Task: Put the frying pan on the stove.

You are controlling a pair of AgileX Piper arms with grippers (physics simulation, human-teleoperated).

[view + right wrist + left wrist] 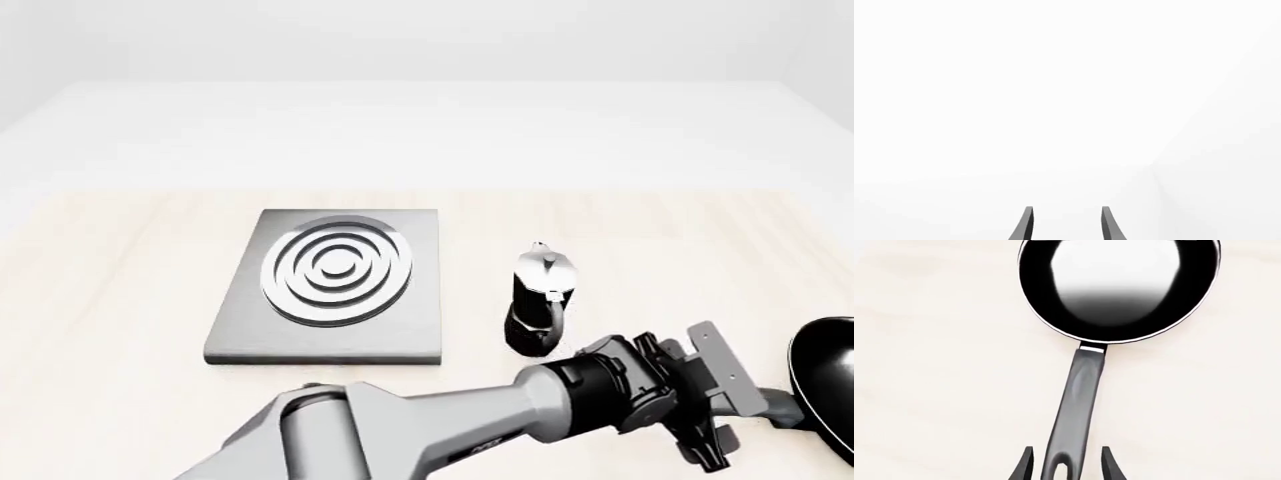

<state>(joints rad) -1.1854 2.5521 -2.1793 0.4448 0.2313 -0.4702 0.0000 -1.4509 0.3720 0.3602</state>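
Left wrist view: frying pan (1119, 287) handle toward tool (1067, 462)

place: simulated kitchen tabletop | cues: stove (334, 290), moka pot (539, 300), frying pan (1119, 287)

- Black-and-silver moka pot (541, 300) stands upright on the table, just beyond the left arm's tool.
- Pale wooden table (120, 300) lies beneath the tool.

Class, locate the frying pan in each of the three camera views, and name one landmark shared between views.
Left wrist view: frying pan fills the upper middle, handle running toward the left gripper.
Front view: only its edge shows at the far right.
Right wrist view: not in it.
Shared landmark: the pan's handle, by the left gripper.
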